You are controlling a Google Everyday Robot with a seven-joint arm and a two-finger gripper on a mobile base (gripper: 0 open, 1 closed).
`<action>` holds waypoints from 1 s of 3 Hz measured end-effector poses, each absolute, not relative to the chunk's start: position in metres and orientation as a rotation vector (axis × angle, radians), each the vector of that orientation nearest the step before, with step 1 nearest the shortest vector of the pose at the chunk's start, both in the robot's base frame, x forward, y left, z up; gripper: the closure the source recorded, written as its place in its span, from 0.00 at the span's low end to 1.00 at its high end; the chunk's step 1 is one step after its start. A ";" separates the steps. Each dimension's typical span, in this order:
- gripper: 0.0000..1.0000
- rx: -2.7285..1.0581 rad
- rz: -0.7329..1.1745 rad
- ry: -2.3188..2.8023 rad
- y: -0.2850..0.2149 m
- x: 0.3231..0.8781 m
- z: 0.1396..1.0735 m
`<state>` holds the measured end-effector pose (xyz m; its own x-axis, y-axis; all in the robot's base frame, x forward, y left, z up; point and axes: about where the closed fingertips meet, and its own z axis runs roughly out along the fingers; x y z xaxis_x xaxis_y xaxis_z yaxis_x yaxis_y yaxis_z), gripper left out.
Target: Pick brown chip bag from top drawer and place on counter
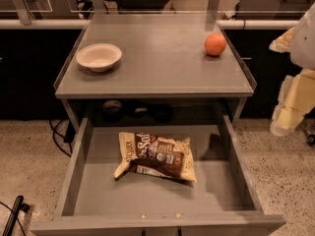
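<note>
One brown chip bag (156, 156) lies in the top drawer (147, 195). The hand (290, 107) is off right, fully open.

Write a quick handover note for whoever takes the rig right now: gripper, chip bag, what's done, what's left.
Gripper: off to the right of the counter and drawer, clear of the bag.
Brown chip bag: lying on the floor of the open top drawer, near its middle.
Counter: bowl at left, orange at right.
Done: drawer open.
Left: grasp the bag, lift it, set it on the counter, probably between bowl and orange.
</note>
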<state>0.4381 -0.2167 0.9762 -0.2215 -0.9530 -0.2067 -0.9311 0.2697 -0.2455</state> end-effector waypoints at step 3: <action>0.00 -1.637 0.238 2.102 -0.191 0.435 0.948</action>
<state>0.4352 -0.1910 0.9481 -0.1837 -0.8704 -0.4568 -0.9506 0.2756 -0.1429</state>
